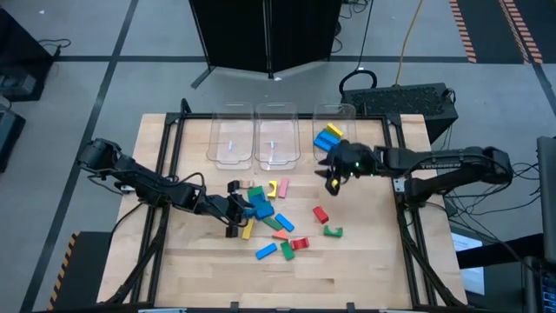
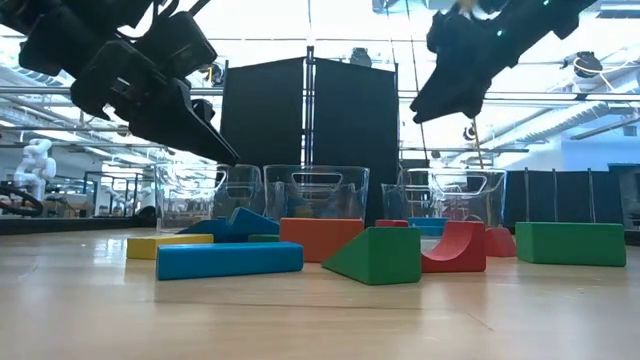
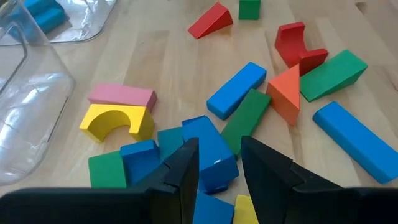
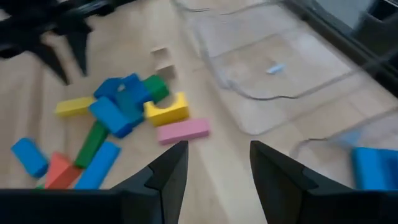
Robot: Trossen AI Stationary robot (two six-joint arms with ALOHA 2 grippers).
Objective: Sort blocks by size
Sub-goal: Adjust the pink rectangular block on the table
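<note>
Several blocks lie in a loose pile (image 1: pixel 261 207) at the table's middle: blue, green, yellow, pink, red and orange. My left gripper (image 1: pixel 234 213) hangs open above the pile's left side. In the left wrist view (image 3: pixel 219 167) its fingers stand over a blue block (image 3: pixel 208 146) without touching it, and the low view (image 2: pixel 185 110) shows them well above the table. My right gripper (image 1: pixel 334 176) is open and empty in the air, in front of the right bin (image 1: pixel 334 130). It also shows in the right wrist view (image 4: pixel 217 165). A yellow arch (image 3: pixel 115 121) and a pink block (image 3: pixel 122 96) lie flat side by side.
Three clear bins stand in a row at the table's far side: left (image 1: pixel 231 139), middle (image 1: pixel 278 139) and right. The right bin holds blue and yellow blocks (image 1: pixel 328 137). Single blocks lie nearer the front: a red one (image 1: pixel 321 214), a green arch (image 1: pixel 334 231) and a blue one (image 1: pixel 266 252).
</note>
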